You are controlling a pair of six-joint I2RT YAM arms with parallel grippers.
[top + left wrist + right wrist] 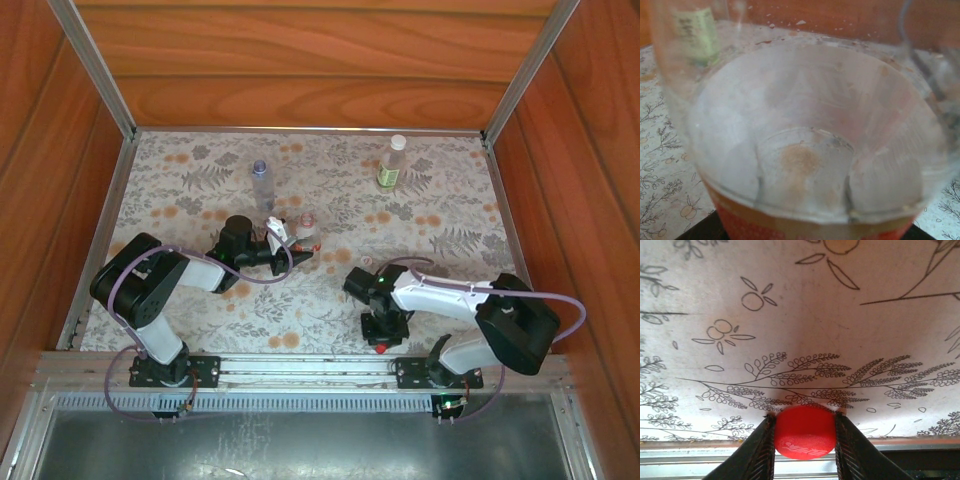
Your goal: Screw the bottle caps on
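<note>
The red cap (804,432) is pinched between the two fingers of the right hand (805,417), close to the floral surface (840,340) near its front edge. The left hand (297,246) is partly open around the red-labelled bottle (805,150) at mid-surface. Farther back stand the bluish bottle (262,185) and, well to its right, the yellow-green-labelled bottle (392,165), both upright.
</note>
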